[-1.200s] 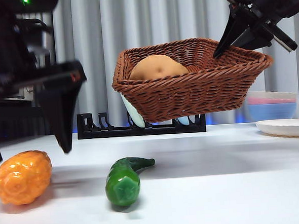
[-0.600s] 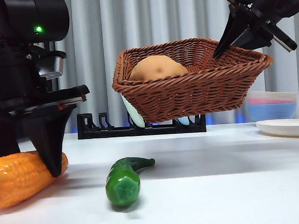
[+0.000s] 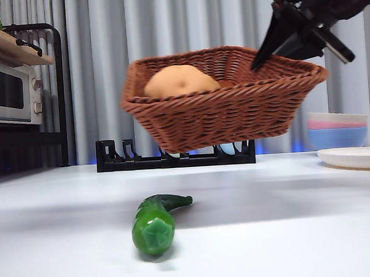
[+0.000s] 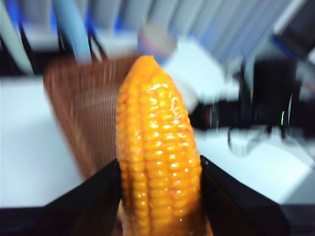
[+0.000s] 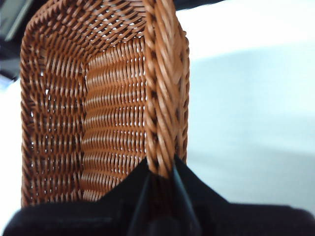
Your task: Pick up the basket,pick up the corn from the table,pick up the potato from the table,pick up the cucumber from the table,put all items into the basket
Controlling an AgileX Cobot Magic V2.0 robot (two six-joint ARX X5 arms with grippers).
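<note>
The basket [image 3: 223, 95] hangs clear above the table, pinched only at one rim by the right gripper [image 5: 160, 172] — a grip that could let it tip or swing, spilling the potato [image 3: 180, 81] lying inside it. The left gripper [image 4: 160, 196] is clamped on the corn [image 4: 157, 157], jaws spread just to its width, near the basket's wall. The cucumber [image 3: 155, 222] lies on the table below the basket, nearer the front view's camera — untouched.

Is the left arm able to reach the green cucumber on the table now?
Probably not yet: the left tool is shut on the bumpy orange-yellow corn. The glossy dark green cucumber itself lies uncovered on the white table.
</note>
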